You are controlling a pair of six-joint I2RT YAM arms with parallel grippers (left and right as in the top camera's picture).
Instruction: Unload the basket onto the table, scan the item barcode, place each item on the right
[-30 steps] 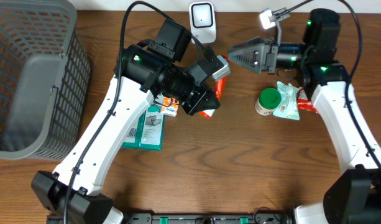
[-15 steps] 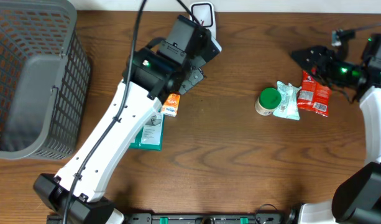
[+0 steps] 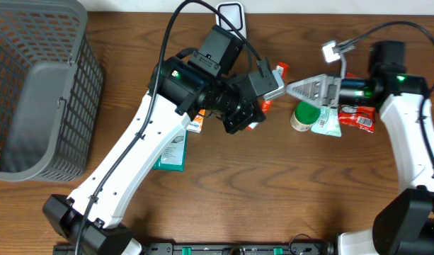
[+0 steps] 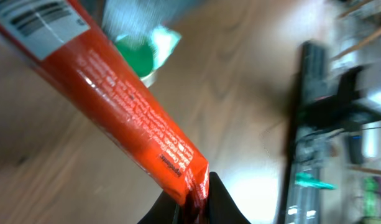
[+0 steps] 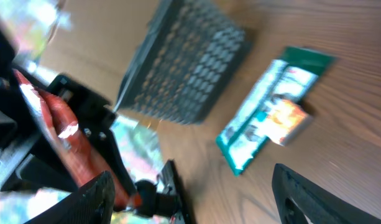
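A long orange-red packet [image 4: 125,109] runs from the top left of the left wrist view down into my left gripper [image 4: 194,194], which is shut on its end. Its barcode label [image 4: 42,20] shows at the far end. From overhead, the packet [image 3: 278,71] sticks out of the left gripper [image 3: 253,113] above mid-table. My right gripper [image 3: 296,89] points left at it, a short gap away. Its fingers [image 5: 94,196] stand wide open around nothing, and the right wrist view shows the packet [image 5: 56,134] ahead. A white scanner [image 3: 231,15] stands at the back edge.
A green-lidded jar [image 3: 302,116], a pale green pouch [image 3: 327,120] and a red packet [image 3: 358,117] lie under the right arm. Teal boxes [image 3: 172,151] and a small orange box [image 3: 195,125] lie under the left arm. A grey mesh basket [image 3: 32,85] fills the left side.
The left arm shifted slightly to the right with the packet. The right gripper pulled away to the right, then came back toward the packet, its jaws wider.
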